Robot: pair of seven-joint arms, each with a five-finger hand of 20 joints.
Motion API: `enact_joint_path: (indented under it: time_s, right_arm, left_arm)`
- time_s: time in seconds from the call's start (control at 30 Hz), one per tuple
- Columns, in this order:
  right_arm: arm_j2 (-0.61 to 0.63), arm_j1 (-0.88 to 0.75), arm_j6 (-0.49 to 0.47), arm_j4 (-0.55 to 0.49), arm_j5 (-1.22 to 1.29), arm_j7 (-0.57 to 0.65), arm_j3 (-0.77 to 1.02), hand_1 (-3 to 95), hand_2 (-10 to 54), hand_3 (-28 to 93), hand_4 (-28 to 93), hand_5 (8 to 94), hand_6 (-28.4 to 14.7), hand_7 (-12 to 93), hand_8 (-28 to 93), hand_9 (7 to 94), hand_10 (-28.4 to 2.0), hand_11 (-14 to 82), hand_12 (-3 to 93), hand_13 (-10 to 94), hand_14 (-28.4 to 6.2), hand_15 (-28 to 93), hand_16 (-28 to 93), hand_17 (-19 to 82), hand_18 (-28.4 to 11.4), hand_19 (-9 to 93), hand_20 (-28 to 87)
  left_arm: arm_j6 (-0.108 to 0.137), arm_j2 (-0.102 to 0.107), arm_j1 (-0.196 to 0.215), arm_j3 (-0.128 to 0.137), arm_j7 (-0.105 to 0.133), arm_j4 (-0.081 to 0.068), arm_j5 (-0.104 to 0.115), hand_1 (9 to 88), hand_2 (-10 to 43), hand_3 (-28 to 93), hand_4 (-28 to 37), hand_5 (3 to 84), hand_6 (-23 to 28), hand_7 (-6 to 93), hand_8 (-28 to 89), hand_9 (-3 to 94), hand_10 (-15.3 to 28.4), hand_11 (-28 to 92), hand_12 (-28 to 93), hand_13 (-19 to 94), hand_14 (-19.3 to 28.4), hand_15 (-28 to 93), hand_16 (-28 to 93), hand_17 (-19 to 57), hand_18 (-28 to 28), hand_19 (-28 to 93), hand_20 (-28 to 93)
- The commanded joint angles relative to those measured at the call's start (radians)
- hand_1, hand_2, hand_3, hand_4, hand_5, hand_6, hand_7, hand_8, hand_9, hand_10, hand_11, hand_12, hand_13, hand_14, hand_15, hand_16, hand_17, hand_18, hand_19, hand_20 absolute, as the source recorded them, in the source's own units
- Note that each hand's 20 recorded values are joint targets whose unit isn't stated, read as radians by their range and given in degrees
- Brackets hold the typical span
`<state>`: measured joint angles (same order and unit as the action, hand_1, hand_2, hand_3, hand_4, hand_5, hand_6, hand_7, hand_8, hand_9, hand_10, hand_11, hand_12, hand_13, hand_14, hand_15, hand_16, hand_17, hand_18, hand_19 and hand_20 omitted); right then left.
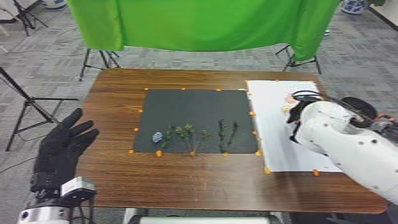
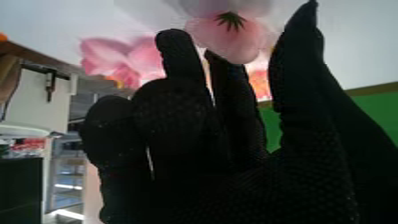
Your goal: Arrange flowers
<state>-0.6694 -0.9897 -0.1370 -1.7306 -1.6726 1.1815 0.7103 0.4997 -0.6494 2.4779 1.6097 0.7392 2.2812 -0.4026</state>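
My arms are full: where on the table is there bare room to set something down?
Bare: the far half of the dark mat, beyond the green stems, and the brown table between that mat and the near edge. Crowded: the mat's near part, where the stems lie, and the far part of the white sheet, with pink flowers and the right hand.

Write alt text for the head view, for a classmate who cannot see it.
A robot's right hand is by pink flowers on a white sheet, right on a brown table. Green sprigs and a bluish flower lie on a dark mat; the left hand is open at left.
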Motion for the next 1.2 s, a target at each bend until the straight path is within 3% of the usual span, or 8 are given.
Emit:
enact_joint_path:
  time_s: [0.03, 0.27, 0.37, 0.4, 0.5, 0.83, 1.03, 1.2]
  right_arm:
    - [-0.007, 0.008, 0.025, 0.015, -0.038, 0.014, -0.033, 46.8, -4.7, 71, -23, 60.3, -1.9, 21, -8, 71.5, -16.7, 20.3, 14.9, 78, -7.5, 77, 13, 56, -20.0, 93, 38]
    - [0.009, 0.007, 0.096, 0.028, -0.104, 0.007, -0.081, 59.4, -8.1, 66, -26, 70.5, -0.9, 26, 2, 85.0, -9.9, 10.4, 27.8, 83, -4.3, 76, 14, 58, -18.5, 93, 39]
    - [0.018, -0.001, 0.133, 0.02, -0.128, 0.003, -0.086, 60.6, -7.7, 65, -27, 74.1, 0.6, 28, 3, 88.6, -8.9, 11.2, 28.9, 85, -2.9, 75, 14, 59, -18.4, 93, 39]
    - [0.02, 0.002, 0.152, 0.017, -0.141, 0.002, -0.091, 60.5, -7.7, 65, -27, 74.8, 1.0, 28, 3, 89.2, -8.8, 11.7, 28.7, 86, -2.6, 74, 14, 59, -18.4, 93, 39]
    - [0.034, -0.007, 0.197, -0.015, -0.166, -0.006, -0.086, 60.3, -7.8, 66, -28, 75.6, 1.3, 27, 3, 89.9, -8.7, 12.8, 28.2, 87, -2.0, 74, 14, 59, -18.5, 93, 39]
    - [0.011, 0.049, 0.237, -0.144, -0.211, -0.096, -0.085, 60.3, -8.9, 69, -28, 77.6, 0.7, 26, 4, 91.1, -8.6, 13.5, 28.3, 88, -1.7, 74, 16, 60, -19.0, 93, 40]
    - [-0.094, 0.151, 0.218, -0.175, -0.163, -0.168, -0.153, 60.2, -9.3, 69, -28, 78.0, 0.6, 25, 5, 91.6, -8.4, 13.3, 28.8, 89, -1.6, 74, 16, 61, -18.9, 93, 41]
    - [-0.237, 0.24, 0.189, -0.145, -0.135, -0.217, -0.241, 60.1, -9.4, 70, -28, 78.2, 0.6, 25, 5, 91.8, -8.4, 13.4, 29.0, 89, -1.5, 74, 17, 61, -18.8, 93, 42]
  left_arm:
    - [-0.021, -0.013, -0.007, 0.001, -0.014, -0.005, -0.011, 28.7, 7.4, 64, -23.5, 37.1, 8.8, 11.3, -8, 33.0, 18.4, 32, 12, 21, 23.9, 63, -12, -10.0, 19.5, 44, 15]
    - [-0.01, 0.013, -0.008, -0.012, 0.015, -0.005, 0.016, 28.7, 7.4, 64, -23.5, 37.1, 8.8, 11.3, -8, 33.0, 18.4, 32, 12, 21, 23.9, 63, -12, -10.0, 19.5, 44, 15]
    - [-0.011, 0.01, -0.006, -0.013, 0.012, -0.004, 0.014, 28.7, 7.4, 64, -23.6, 37.1, 8.8, 11.2, -8, 33.0, 18.4, 32, 12, 21, 23.9, 63, -12, -10.0, 19.5, 44, 15]
    - [-0.006, 0.025, -0.007, -0.019, 0.03, -0.005, 0.028, 28.7, 7.4, 64, -23.6, 37.1, 8.8, 11.2, -8, 33.0, 18.4, 32, 12, 21, 23.9, 63, -12, -10.0, 19.5, 44, 15]
    - [-0.014, 0.005, -0.002, -0.008, 0.005, -0.004, 0.011, 28.7, 7.5, 64, -23.5, 37.1, 8.8, 11.2, -8, 33.0, 18.4, 32, 12, 21, 24.0, 63, -12, -10.0, 19.4, 44, 15]
    - [-0.007, -0.009, 0.026, 0.012, 0.004, 0.006, 0.006, 28.6, 7.5, 64, -23.5, 37.1, 8.8, 11.2, -8, 33.0, 18.4, 32, 12, 21, 23.9, 63, -12, -10.0, 19.4, 44, 15]
    - [0.001, -0.013, 0.044, 0.029, 0.009, 0.012, 0.012, 28.7, 7.6, 64, -23.6, 37.1, 8.8, 11.2, -8, 33.0, 18.4, 32, 12, 21, 23.9, 63, -12, -10.0, 19.4, 44, 15]
    - [0.006, -0.049, 0.064, 0.053, -0.016, 0.01, -0.003, 28.6, 7.6, 64, -23.5, 37.0, 8.8, 11.2, -8, 32.9, 18.4, 32, 12, 21, 24.0, 63, -12, -10.0, 19.4, 44, 15]
